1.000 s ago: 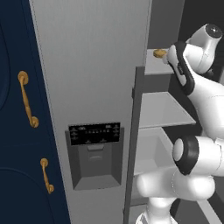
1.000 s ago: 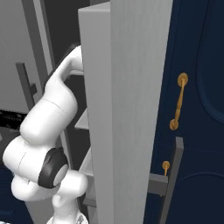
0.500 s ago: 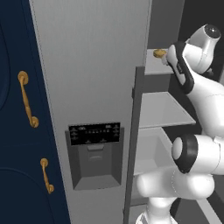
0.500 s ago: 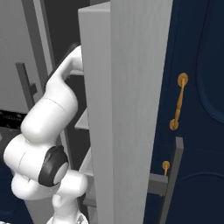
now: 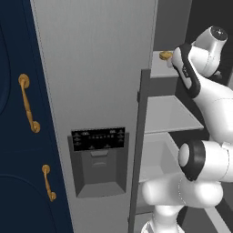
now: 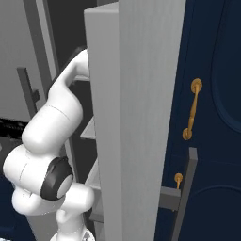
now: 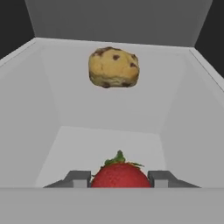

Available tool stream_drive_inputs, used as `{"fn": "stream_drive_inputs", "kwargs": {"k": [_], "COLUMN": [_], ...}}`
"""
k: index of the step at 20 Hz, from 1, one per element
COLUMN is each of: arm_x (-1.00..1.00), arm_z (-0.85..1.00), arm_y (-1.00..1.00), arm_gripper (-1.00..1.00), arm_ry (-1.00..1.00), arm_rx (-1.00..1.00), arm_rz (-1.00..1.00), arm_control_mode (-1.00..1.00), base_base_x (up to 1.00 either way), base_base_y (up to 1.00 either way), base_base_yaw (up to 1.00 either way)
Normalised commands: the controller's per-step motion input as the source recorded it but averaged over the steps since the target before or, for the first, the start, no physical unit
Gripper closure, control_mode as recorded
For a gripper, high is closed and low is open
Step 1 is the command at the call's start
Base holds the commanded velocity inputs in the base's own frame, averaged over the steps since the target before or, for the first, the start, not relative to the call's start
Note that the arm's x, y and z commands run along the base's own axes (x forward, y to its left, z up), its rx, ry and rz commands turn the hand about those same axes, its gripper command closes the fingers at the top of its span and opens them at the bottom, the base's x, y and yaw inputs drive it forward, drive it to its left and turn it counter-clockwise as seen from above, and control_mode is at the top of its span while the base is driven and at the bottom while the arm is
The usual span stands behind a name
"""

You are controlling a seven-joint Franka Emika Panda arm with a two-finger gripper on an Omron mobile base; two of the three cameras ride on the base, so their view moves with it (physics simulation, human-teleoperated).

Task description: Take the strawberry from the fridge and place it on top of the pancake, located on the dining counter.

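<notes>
Reaching into the fridge [image 5: 100, 68], jaws flanking the strawberry [image 7: 120, 175].

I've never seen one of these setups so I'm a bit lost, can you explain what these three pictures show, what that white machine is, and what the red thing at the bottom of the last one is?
The white machine is a jointed robot arm on a rolling base, reaching into an open light-grey fridge in a computer-drawn kitchen. Two pictures come from cameras on the base, behind the arm to its left and right. The third comes from a camera on the hand, looking along its jaws. On the pale fridge shelf lies a golden-brown speckled muffin-like lump. Nearer, a small red strawberry sits between the gripper's two grey fingertips. The jaws stand either side of it; whether they already pinch it, I can't tell.
</notes>
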Motion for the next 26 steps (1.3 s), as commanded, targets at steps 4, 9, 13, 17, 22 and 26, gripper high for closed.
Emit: {"fn": "stream_drive_inputs", "kwargs": {"k": [4, 9, 13, 17, 22, 26], "arm_x": [-0.66, -0.96, -1.0, -1.0, -1.0, -1.0], "arm_z": [-0.03, 0.05, 0.42, 0.1, -0.12, -0.39], "arm_y": [0.68, 0.65, 0.09, 0.05, 0.32, 0.35], "arm_gripper": [1.0, 1.0, 1.0, 1.0, 1.0, 1.0], "arm_ry": [-0.17, -0.04, 0.01, 0.0, 0.0, 0.0], "arm_rx": [-0.04, -0.01, 0.0, 0.0, 0.0, 0.0], "arm_rz": [0.0, -0.01, -0.05, -0.01, 0.0, 0.0], "arm_control_mode": [-1.0, -1.0, -1.0, -1.0, -1.0, -1.0], "base_base_x": [0.0, 0.0, 0.0, 0.0, 0.0, 0.0], "base_base_y": [0.0, 0.0, 0.0, 0.0, 0.0, 0.0], "base_base_yaw": [0.0, 0.0, 0.0, 0.0, 0.0, 0.0]}}
